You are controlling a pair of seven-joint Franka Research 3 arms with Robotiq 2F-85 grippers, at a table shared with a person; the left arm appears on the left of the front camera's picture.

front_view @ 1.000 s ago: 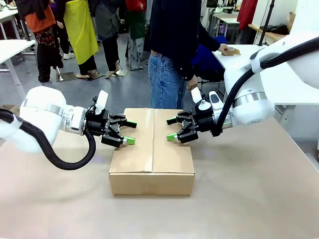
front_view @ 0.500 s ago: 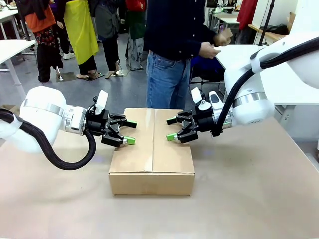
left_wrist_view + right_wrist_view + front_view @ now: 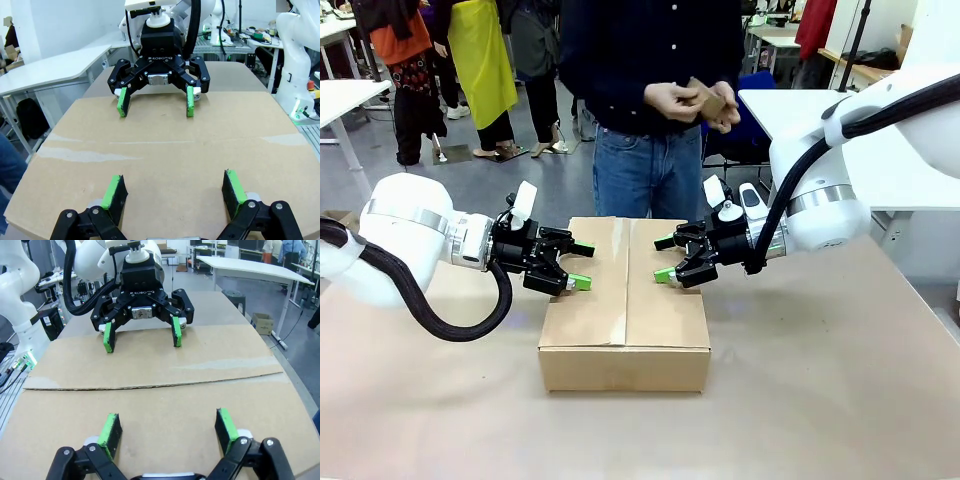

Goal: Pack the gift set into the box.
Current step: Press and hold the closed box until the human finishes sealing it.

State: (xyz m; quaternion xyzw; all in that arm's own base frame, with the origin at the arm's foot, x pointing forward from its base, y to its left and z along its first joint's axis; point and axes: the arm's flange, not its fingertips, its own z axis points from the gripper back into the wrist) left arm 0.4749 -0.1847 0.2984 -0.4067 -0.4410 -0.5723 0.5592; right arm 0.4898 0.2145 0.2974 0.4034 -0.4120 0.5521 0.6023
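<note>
The box [image 3: 625,320] stands in the middle of the table with its top flaps folded flat and a seam running down the middle. The gift set is hidden. My left gripper [image 3: 582,265] is open, its green pads just over the left flap. My right gripper [image 3: 663,258] is open over the right flap, facing the left one. The left wrist view looks past my open left gripper [image 3: 175,192] along the box [image 3: 160,150] top to the right gripper [image 3: 155,102]. From the right wrist, my open right gripper [image 3: 167,432] faces the left gripper [image 3: 141,337] across the box [image 3: 150,400].
A person stands at the far edge behind the box, both hands on a small brown object [image 3: 705,100]. White tables stand at the right [image 3: 890,160] and far left [image 3: 345,95]. Brown tabletop [image 3: 820,400] surrounds the box.
The person has turned from the right-hand table toward the box, now holding the small brown object in both hands. Neither arm has moved.
</note>
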